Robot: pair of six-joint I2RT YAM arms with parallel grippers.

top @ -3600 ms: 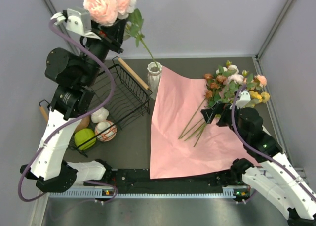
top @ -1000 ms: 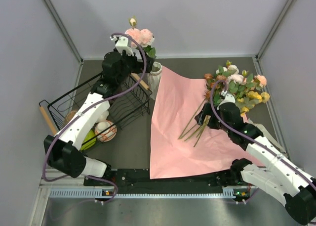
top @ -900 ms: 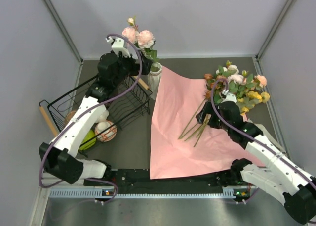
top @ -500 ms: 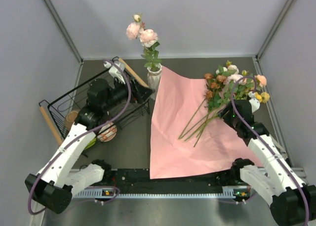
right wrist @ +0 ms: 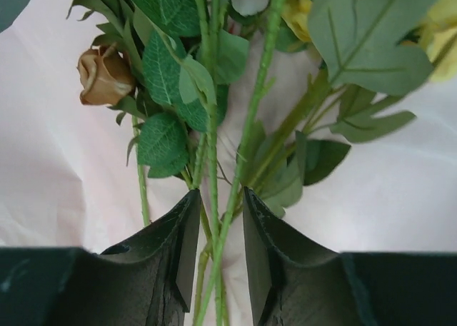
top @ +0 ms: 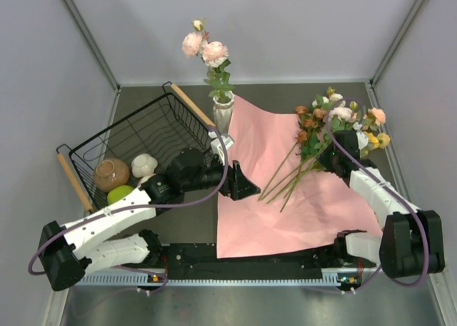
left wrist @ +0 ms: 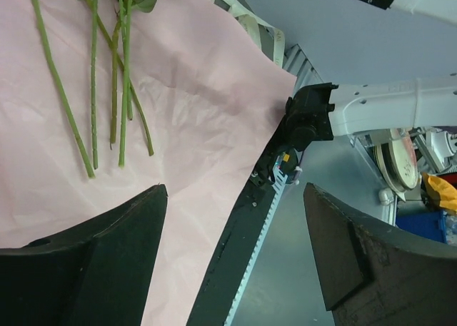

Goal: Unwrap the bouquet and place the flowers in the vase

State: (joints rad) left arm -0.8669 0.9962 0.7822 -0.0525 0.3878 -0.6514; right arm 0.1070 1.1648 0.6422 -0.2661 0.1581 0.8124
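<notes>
Stems of the flowers (top: pixel 311 142) run near-left from blooms at the far right of the pink paper (top: pixel 264 219). The right gripper (right wrist: pixel 218 233) straddles them crosswise, jaws narrowed, though whether they pinch cannot be told. The left gripper (top: pixel 243 185) hangs spread and empty, nearer the vase (top: pixel 223 114) at the paper's far-left corner.

The vase (top: pixel 223 113) stands at the paper's (top: pixel 264 212) far-left corner, flowers (top: pixel 314 144) lie on its right part, the basket (top: pixel 114 123) left.
</notes>
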